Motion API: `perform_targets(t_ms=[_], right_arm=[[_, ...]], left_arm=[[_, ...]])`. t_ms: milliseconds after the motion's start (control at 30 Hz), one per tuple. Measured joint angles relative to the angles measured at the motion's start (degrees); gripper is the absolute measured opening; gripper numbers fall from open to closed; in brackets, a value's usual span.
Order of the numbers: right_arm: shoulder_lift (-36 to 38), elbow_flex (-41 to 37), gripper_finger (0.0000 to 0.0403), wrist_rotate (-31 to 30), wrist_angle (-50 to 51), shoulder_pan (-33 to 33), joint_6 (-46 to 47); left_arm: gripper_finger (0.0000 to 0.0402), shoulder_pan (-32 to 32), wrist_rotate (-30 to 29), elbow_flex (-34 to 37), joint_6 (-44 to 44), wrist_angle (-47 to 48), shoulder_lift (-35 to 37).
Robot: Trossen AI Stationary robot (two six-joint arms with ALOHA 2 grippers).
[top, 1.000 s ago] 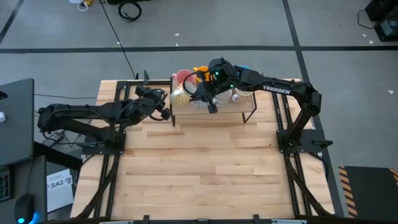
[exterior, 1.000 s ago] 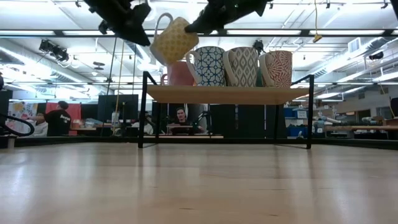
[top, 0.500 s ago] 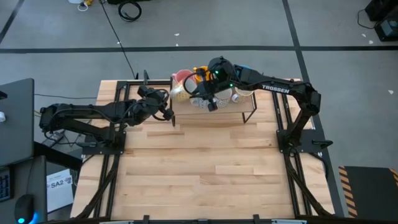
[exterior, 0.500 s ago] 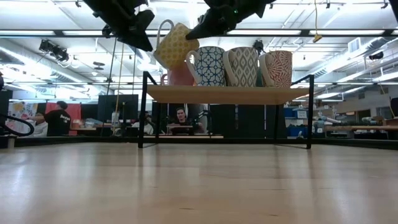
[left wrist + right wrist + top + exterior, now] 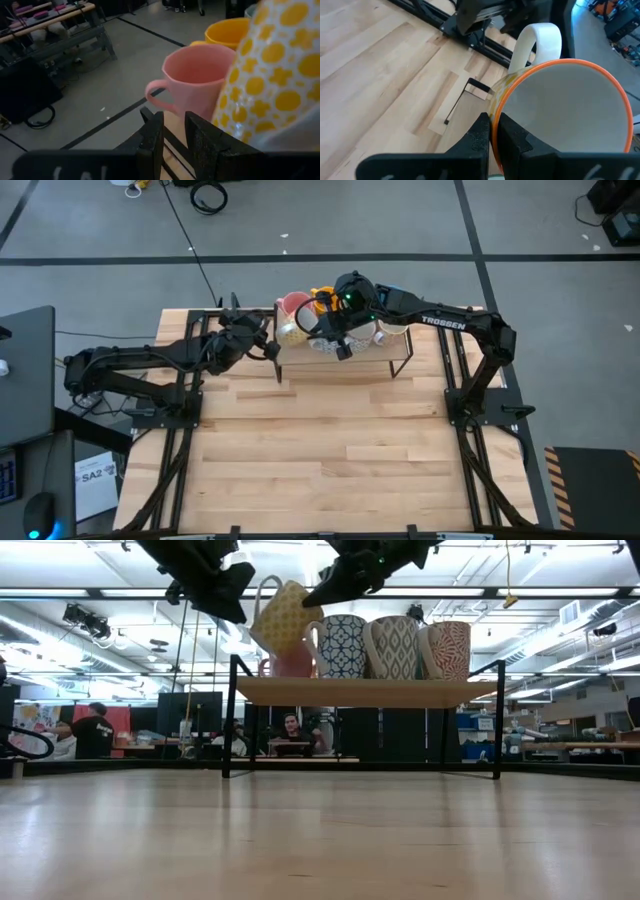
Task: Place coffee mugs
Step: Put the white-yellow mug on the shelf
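The yellow-dotted coffee mug (image 5: 284,614), orange-rimmed and white inside (image 5: 565,105), hangs tilted above the shelf's left end, held by my right gripper (image 5: 312,595) (image 5: 495,131). Its white handle (image 5: 262,592) faces my left gripper (image 5: 226,592) (image 5: 173,141), which stands narrowly open beside it at the rack's left end (image 5: 266,340) and touches nothing. On the shelf stand blue-patterned (image 5: 340,645), grey-patterned (image 5: 392,647) and red-patterned (image 5: 447,648) mugs. Pink (image 5: 197,80) and orange (image 5: 225,31) mugs are behind them. My right gripper pinches the dotted mug's rim (image 5: 501,95) on the side away from the handle, one finger (image 5: 514,139) inside and one (image 5: 479,136) outside. The fingers slant down from the table's right. The mug is tilted and lifted clear of the shelf board.
The wooden shelf on a black metal rack (image 5: 365,690) stands at the table's far side (image 5: 345,360). A bright blue mug (image 5: 392,292) is at its far right. The wooden tabletop (image 5: 330,450) stretches toward the near edge. People sit in the room beyond (image 5: 290,730).
My left gripper has moved a little toward the far edge and the rack, closer to the mug's handle. The dotted mug, held by my right gripper, has shifted slightly toward the row of mugs on the shelf and stays tilted.
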State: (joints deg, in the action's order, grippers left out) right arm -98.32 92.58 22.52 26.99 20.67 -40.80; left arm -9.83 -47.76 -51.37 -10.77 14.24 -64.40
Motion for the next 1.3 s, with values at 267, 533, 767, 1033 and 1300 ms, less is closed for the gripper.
perform_targets(t_ms=[267,533,767,1033,1300], right_arm=[[0.00,0.00,0.0026,0.23,0.34,0.04,0.04],[0.00,-0.05,0.0026,2.16,0.69,0.04,0.07],[0.00,-0.07,0.0027,2.16,0.65,0.04,0.09],[0.00,-0.07,0.0027,2.16,1.15,0.04,0.07],[0.00,-0.07,0.0027,2.14,2.25,0.04,0.09]], left_arm=[[0.0084,-0.35,2.02,0.00,-0.02,-1.09,0.00],[0.0084,0.13,3.79,0.00,0.28,-1.09,0.00],[0.0084,0.13,6.33,0.01,3.17,-0.99,0.74],[0.0084,0.20,9.25,-2.72,5.91,-1.54,5.68],[0.0103,0.46,28.06,-5.66,8.48,-4.61,5.92]])
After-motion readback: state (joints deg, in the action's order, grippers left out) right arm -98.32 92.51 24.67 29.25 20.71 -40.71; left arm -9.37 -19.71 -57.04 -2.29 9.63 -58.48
